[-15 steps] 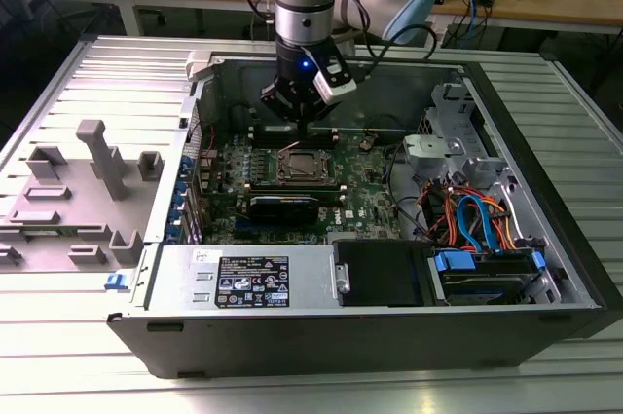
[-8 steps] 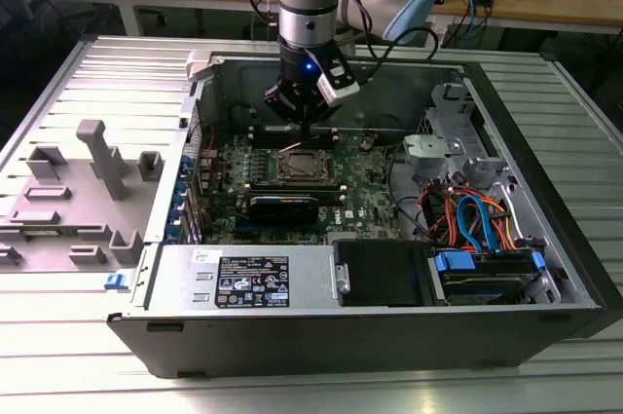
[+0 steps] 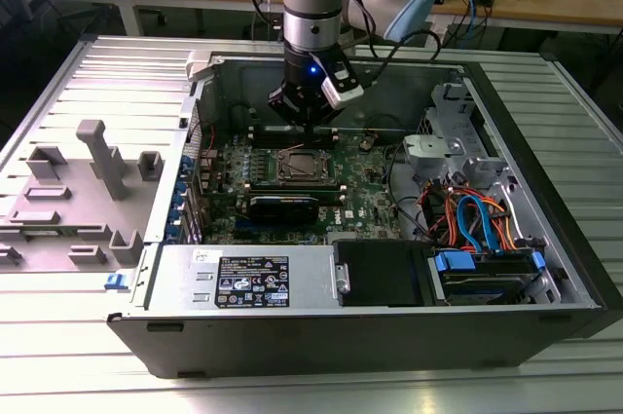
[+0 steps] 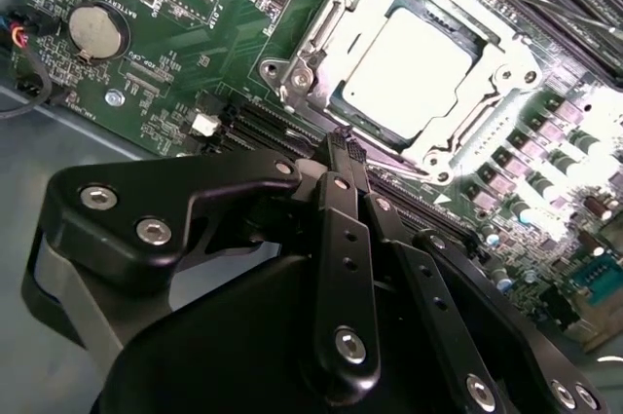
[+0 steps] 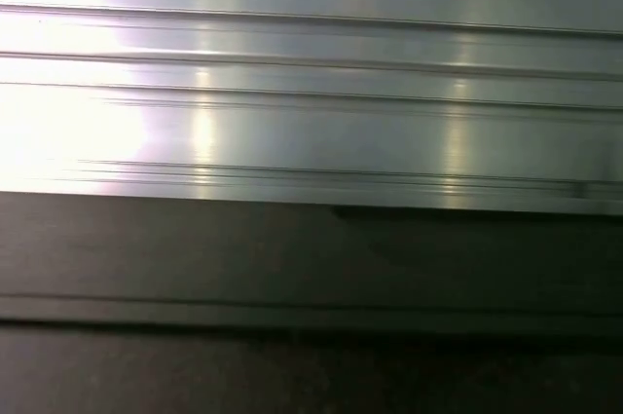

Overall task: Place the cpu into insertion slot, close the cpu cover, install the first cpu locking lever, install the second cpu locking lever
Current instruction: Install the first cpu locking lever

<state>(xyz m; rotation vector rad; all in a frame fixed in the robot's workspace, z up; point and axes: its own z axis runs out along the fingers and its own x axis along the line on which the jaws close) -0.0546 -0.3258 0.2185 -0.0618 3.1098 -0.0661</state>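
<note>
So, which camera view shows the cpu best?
The second wrist view: the cpu lies close and bright, with the cpu cover framing it. In the exterior view it is a small grey square on the motherboard. The first wrist view faces a ribbed metal surface.

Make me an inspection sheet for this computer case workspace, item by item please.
Surface: ribbed metal table carrying the open computer case.
Job's things: cpu sits in the insertion slot; cpu cover lies flat around it; whether the levers are locked cannot be told.
Clutter: grey plastic fixture on the table, at the exterior view's left.
Grippers: gripper over the board beside the slot, jaws shut, holding nothing.
Cables: orange and blue cables inside the case, at the exterior view's right.
Surroundings: wooden benches behind, with wires.
</note>
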